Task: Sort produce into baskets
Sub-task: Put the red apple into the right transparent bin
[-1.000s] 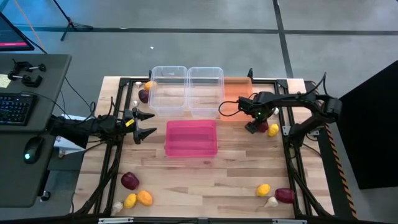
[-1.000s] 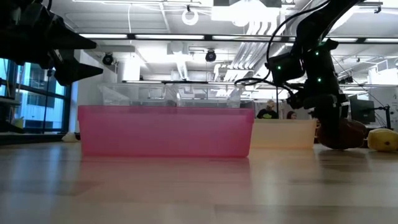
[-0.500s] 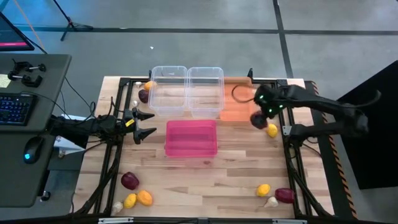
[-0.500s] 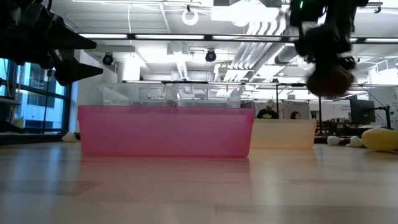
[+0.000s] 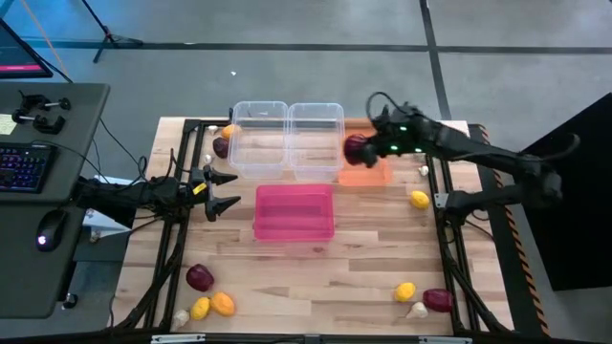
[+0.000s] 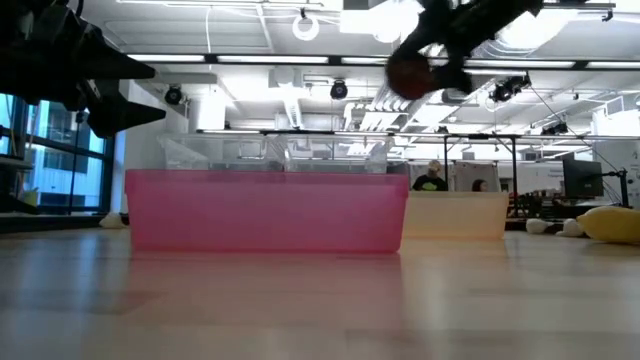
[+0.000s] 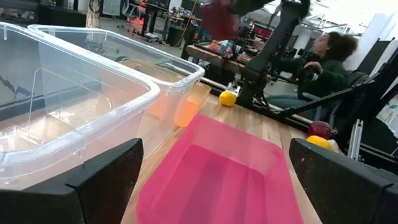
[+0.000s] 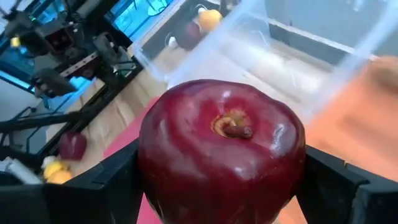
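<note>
Fingers [image 8: 112, 180] of the right arm clamp a red apple [image 8: 221, 149] between them.

Far left of the overhead shot there's a grey desk [image 5: 72, 105] with a keyboard [image 5: 21, 167] and mouse [image 5: 46, 229]; a person [image 7: 323, 59] sits in the background of the left wrist view.

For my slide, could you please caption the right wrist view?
Right claw holds a dark red apple above the orange bin.
</note>
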Robot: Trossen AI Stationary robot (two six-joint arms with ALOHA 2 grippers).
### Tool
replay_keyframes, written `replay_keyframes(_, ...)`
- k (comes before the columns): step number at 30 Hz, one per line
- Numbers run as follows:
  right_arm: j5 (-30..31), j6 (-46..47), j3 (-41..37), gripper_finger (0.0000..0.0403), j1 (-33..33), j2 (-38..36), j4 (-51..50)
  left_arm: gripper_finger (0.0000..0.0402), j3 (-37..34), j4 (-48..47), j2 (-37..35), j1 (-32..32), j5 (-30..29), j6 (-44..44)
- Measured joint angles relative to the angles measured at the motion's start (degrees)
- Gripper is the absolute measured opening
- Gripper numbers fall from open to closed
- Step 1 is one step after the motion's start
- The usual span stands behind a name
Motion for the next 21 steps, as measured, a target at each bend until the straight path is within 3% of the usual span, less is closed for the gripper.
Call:
replay_keyframes(5, 1.4, -0.6, 0.3, 0.0342, 0.0, 10.2, 16.7, 0.0390, 0.0, 0.0, 0.0, 0.0, 0.0, 0.0)
replay_keyframes(9, 1.4, 4.4, 1.4, 0.0381, -0.2, 15.6, 27.0, 0.0390, 0.0, 0.0, 0.0, 0.0, 0.0, 0.0)
replay_keyframes(18, 2.7, 5.1, 1.8, 0.0395, -0.2, 21.4, 34.6, 0.0390, 0.0, 0.0, 0.0, 0.0, 0.0, 0.0)
replay_keyframes(21, 0.0, 4.7, 1.8, 0.0395, -0.6, 20.8, 34.5, 0.0390, 0.0, 0.0, 0.0, 0.0, 0.0, 0.0)
